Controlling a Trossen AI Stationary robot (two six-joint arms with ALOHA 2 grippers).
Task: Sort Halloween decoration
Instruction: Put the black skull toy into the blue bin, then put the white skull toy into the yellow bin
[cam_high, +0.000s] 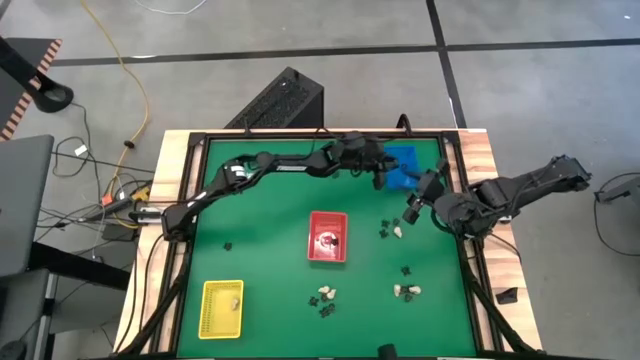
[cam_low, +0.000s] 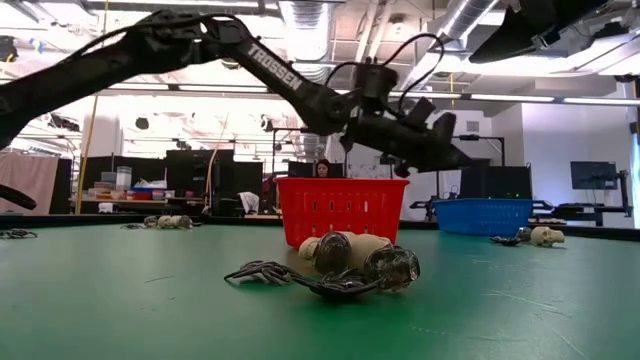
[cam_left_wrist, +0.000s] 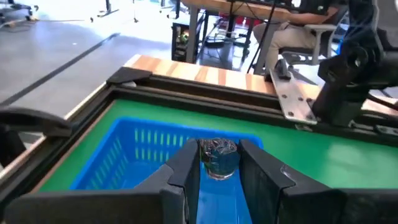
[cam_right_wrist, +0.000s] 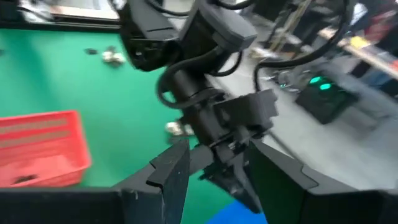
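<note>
My left gripper reaches across the far side of the table and hangs over the blue tray at the far right. It is shut on a small clear-grey decoration piece. My right gripper stands open just near of the blue tray, with nothing between its fingers; its wrist view looks at the left arm's gripper. Cream and black decoration pieces lie loose on the green mat, with more at the near middle and near right. My left gripper pinches the clear-grey piece between its two fingers, at their free ends. The fingers come nearly level from the table's left. The piece is lifted clear, above the inside of the blue tray.
A red tray with a few pieces in it stands mid-table. A yellow tray holding a cream piece sits near left. A black frame rims the mat. The two grippers are close together by the blue tray. A person sits beyond the table.
</note>
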